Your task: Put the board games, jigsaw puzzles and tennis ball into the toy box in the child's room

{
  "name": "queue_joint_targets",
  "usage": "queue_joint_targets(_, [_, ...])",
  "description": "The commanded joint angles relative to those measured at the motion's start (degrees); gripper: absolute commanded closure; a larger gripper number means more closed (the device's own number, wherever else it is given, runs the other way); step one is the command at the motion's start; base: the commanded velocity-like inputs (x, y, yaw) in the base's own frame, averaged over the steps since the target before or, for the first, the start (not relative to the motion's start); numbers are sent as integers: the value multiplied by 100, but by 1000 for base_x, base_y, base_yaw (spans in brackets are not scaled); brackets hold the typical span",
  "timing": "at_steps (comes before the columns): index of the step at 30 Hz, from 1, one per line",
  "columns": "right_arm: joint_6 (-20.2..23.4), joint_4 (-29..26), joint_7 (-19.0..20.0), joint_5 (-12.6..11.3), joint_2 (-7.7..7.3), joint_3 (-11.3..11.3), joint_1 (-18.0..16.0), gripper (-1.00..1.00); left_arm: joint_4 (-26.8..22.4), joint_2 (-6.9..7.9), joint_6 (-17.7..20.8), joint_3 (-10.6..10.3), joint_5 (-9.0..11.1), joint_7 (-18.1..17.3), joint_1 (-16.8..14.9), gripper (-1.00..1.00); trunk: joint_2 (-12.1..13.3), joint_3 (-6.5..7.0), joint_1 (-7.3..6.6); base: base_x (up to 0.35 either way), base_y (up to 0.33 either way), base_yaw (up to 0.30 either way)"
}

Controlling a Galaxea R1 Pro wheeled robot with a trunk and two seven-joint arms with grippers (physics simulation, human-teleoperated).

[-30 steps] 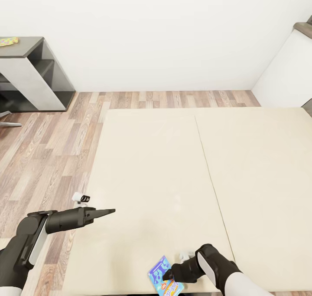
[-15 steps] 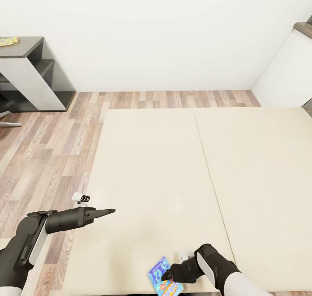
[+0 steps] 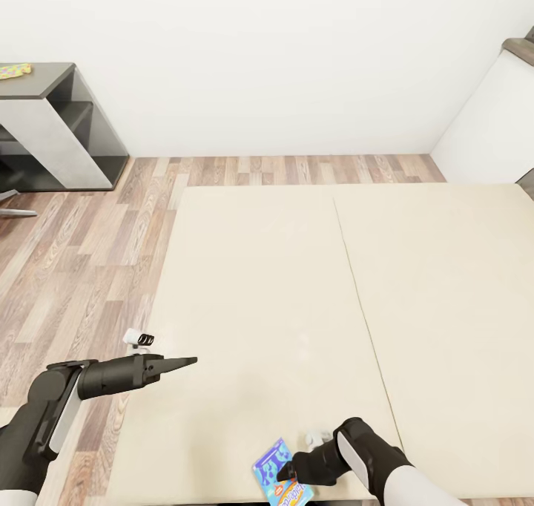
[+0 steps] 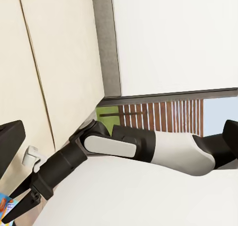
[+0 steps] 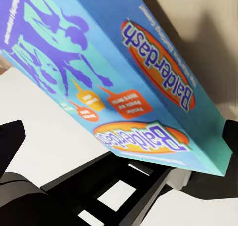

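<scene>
- The right gripper (image 3: 285,475) is at the near edge of the bed (image 3: 445,283), its fingers wide open around the blue board game (image 3: 276,470).
- In the right wrist view the board game (image 5: 124,82) sits tilted between the dark fingers (image 5: 11,139); its cover carries purple cartoon figures and orange "Balderdash" labels.
- The game is near the bed's front edge, slightly left of the mattress seam.
- The left gripper (image 3: 185,360) hangs over the left side of the mattress, well apart from the game, holding nothing; its fingers are wide open.
- In the left wrist view the right arm (image 4: 129,149) reaches across, with a corner of the game (image 4: 6,206) at its tip.
- Far left, a jigsaw puzzle (image 3: 13,70) lies on the dark-grey table (image 3: 52,76).
- Wood-plank floor (image 3: 81,268) runs between table and bed.
</scene>
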Motion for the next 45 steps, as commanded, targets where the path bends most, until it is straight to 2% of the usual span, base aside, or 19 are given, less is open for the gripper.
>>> queue_joint_targets(1, [25, -6, -16, -57, -7, 43, -2, -100, -1, 1, 61, -1, -3, -22, -2, -100, -3, -3, 1, 0, 0, 0])
queue_joint_targets(15, [20, 25, -41, -54, -14, 42, -2, -100, -1, 1, 61, -1, -10, -22, -2, -100, -3, -15, 1, 0, 0, 0])
queue_joint_targets(27, [-14, 269, -82, -46, 18, 57, -2, -100, -1, 1, 61, -1, -9, -22, -1, -100, -3, -77, 1, 0, 0, 0])
queue_joint_targets(45, [-10, 273, -66, -42, 231, 59, -2, -100, -1, 6, 61, 6, -6, -22, -1, -100, -3, -235, 1, 0, 0, 0])
